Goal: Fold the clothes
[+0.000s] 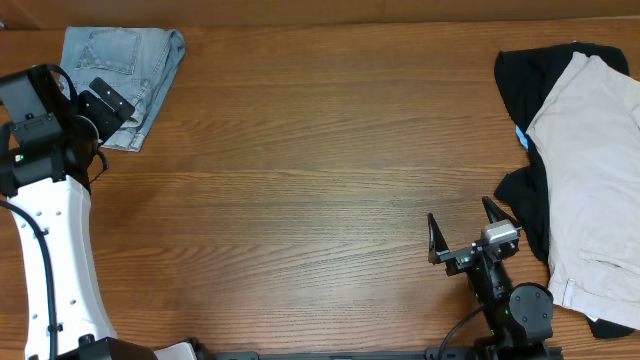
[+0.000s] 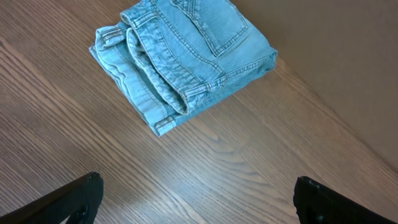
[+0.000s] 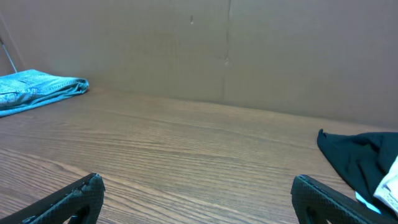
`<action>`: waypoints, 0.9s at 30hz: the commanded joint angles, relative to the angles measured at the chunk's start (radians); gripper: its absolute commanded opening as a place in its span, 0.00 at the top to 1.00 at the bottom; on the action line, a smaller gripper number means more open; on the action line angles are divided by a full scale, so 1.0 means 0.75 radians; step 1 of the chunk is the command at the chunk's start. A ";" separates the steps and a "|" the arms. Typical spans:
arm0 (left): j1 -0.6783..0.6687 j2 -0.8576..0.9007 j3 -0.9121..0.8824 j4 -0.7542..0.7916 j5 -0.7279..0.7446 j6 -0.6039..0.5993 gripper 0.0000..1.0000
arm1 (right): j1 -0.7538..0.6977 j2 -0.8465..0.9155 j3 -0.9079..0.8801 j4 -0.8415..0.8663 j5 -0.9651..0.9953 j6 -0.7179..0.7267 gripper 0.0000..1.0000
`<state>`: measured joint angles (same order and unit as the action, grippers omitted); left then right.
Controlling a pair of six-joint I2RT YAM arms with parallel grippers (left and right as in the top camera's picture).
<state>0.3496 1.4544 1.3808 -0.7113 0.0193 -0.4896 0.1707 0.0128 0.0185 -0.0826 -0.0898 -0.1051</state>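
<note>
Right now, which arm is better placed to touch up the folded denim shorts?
Left. The left end effector, open, hovers by the denim shorts; the right end effector sits across the table, beside the beige trousers and black garment.

Table (image 1: 300,170): we see brown wood grain running left to right.
Far wall (image 3: 280,56): we see plain brown board, one vertical seam.

Even bright light, soft faint shadows, no glare; all views sharp
</note>
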 commanded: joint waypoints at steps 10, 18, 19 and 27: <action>-0.232 -0.393 -0.005 -0.035 -0.031 0.081 0.00 | -0.004 -0.013 -0.014 0.008 -0.006 0.005 0.00; -0.231 -0.644 -0.106 -0.059 -0.035 0.050 0.00 | -0.004 -0.013 -0.014 0.008 -0.006 0.005 0.00; -0.231 -0.692 -0.164 -0.023 -0.035 0.036 0.00 | -0.004 -0.013 -0.014 0.008 -0.006 0.005 0.00; -0.230 -1.203 -0.880 0.507 0.022 0.024 0.00 | -0.004 -0.013 -0.014 0.008 -0.006 0.005 0.00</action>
<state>0.1772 0.6567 0.8627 -0.3805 0.0124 -0.4683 0.1707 0.0128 0.0185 -0.0818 -0.0898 -0.1047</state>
